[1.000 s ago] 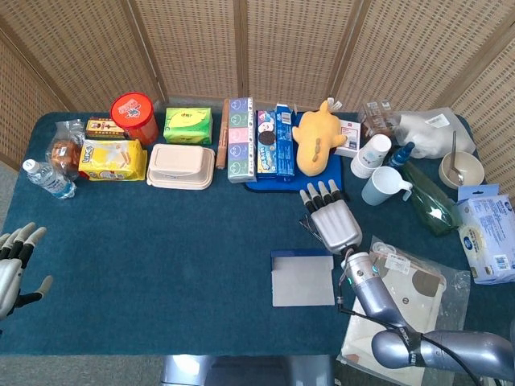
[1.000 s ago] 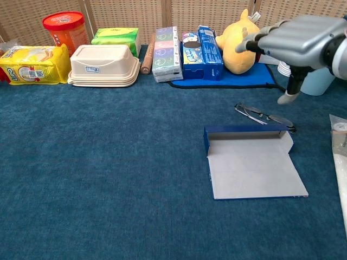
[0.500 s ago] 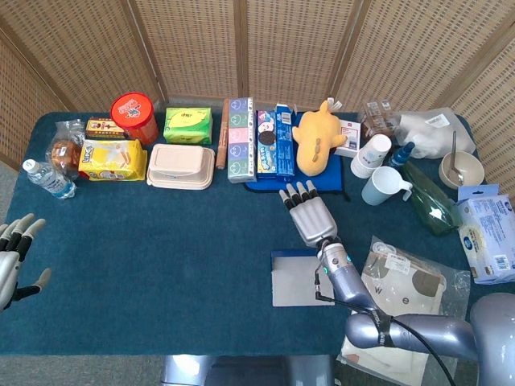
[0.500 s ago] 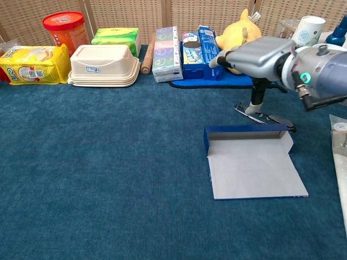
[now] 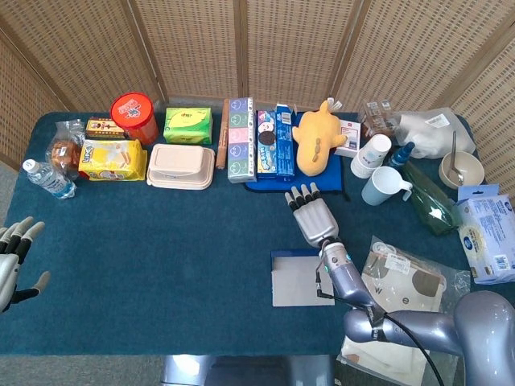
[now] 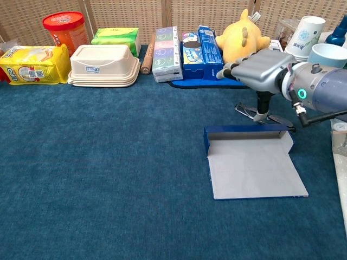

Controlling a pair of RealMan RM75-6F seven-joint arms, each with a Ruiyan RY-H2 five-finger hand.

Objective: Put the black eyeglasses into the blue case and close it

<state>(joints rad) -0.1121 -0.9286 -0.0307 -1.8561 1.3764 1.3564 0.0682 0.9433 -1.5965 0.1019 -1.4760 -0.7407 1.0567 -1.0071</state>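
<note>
The black eyeglasses [image 6: 281, 120] lie folded on the blue cloth just behind the blue case [image 6: 252, 168]. The case lies open and flat, showing its grey inside, and nothing is in it. My right hand [image 6: 259, 66] hovers over the glasses with its fingers stretched forward. Its thumb [image 6: 263, 105] points down onto the frame. In the head view the right hand [image 5: 312, 219] hides the glasses, just beyond the case [image 5: 298, 281]. My left hand [image 5: 12, 261] hangs at the table's left edge, fingers spread, holding nothing.
A back row holds a red canister [image 5: 133, 117], a beige lunch box [image 6: 103, 65], tissue packs [image 6: 166, 53], a blue box [image 6: 200, 46] and a yellow plush toy [image 6: 238, 40]. Cups [image 5: 378, 181] stand at the right. A plastic bag [image 5: 402, 281] lies right of the case.
My right hand has swung left from beyond the case and dropped lower, so its thumb now comes down onto the glasses. The left hand has barely shifted.
</note>
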